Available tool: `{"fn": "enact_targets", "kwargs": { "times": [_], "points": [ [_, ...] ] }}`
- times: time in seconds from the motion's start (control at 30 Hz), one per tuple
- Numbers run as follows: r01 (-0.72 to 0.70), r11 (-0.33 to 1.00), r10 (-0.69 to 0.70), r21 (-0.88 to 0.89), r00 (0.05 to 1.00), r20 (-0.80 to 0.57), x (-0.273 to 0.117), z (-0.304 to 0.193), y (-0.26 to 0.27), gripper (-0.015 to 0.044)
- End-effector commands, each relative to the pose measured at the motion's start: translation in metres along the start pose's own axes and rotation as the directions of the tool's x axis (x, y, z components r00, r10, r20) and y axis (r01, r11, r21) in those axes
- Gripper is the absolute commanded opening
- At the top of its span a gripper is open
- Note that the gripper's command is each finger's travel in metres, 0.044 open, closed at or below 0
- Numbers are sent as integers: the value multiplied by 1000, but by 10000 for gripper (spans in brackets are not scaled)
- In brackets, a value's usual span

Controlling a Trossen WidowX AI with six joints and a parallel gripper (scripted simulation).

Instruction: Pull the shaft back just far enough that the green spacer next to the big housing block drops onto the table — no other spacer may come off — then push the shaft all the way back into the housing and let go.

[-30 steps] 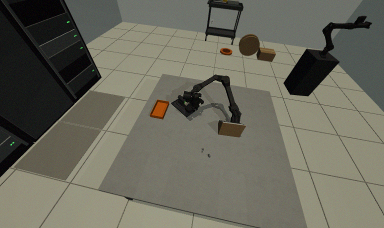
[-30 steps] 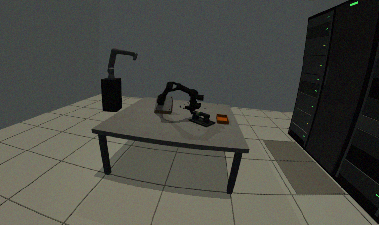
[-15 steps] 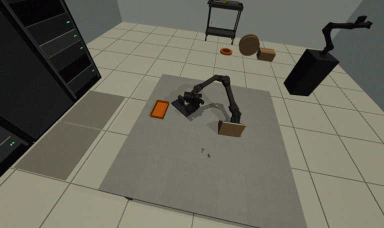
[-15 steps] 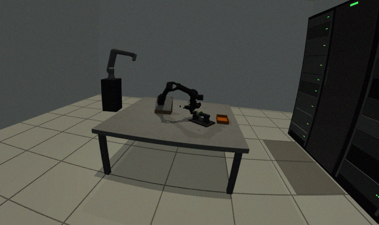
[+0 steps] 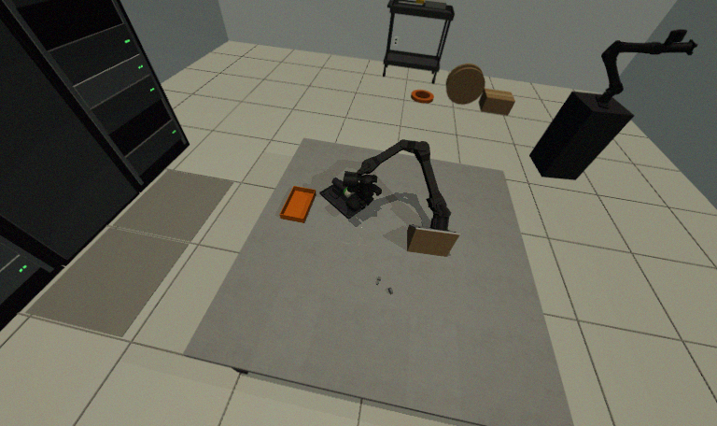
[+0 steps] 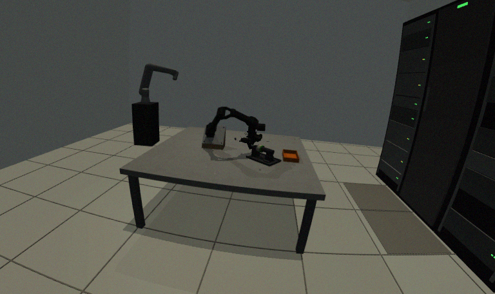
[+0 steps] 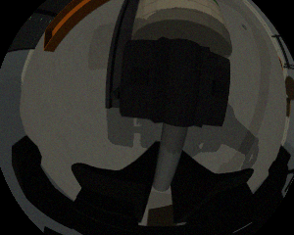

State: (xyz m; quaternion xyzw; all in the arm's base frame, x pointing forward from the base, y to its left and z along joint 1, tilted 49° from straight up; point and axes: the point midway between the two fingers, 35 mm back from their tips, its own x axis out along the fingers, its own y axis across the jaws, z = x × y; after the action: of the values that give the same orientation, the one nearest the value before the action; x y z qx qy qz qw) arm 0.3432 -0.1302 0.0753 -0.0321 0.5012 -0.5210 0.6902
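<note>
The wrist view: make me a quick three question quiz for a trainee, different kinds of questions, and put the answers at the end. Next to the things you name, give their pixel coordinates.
1. True or false: the gripper (image 5: 353, 204) (image 6: 251, 146) (image 7: 163, 145) has its fingers clear of the grey shaft (image 7: 173, 152).
2. Multiple choice: what colour is the tray (image 5: 298, 205) (image 6: 291, 156) (image 7: 48, 41) that shows at the upper left?
A) blue
B) orange
C) white
3. Fill in the blank: the shaft's near end sticks out of a ____-coloured block (image 7: 173, 83).

Key: 1. False, it is shut on the shaft; 2. B; 3. black
</note>
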Motion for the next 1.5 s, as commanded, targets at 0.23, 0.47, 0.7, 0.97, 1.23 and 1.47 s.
{"fn": "enact_targets", "kwargs": {
  "times": [0.23, 0.47, 0.7, 0.97, 1.23, 1.47],
  "points": [
    [-1, 1000, 1, 1, 1000, -2, 0, -2, 0, 0],
    [-1, 1000, 1, 1, 1000, -2, 0, -3, 0, 0],
    [-1, 1000, 1, 1, 1000, -2, 0, -3, 0, 0],
    [-1, 1000, 1, 1, 1000, -2, 0, -4, 0, 0],
    [-1, 1000, 1, 1, 1000, -3, 0, -5, 0, 0],
    [-1, 1000, 1, 1, 1000, -3, 0, -6, 0, 0]
  ]
}}
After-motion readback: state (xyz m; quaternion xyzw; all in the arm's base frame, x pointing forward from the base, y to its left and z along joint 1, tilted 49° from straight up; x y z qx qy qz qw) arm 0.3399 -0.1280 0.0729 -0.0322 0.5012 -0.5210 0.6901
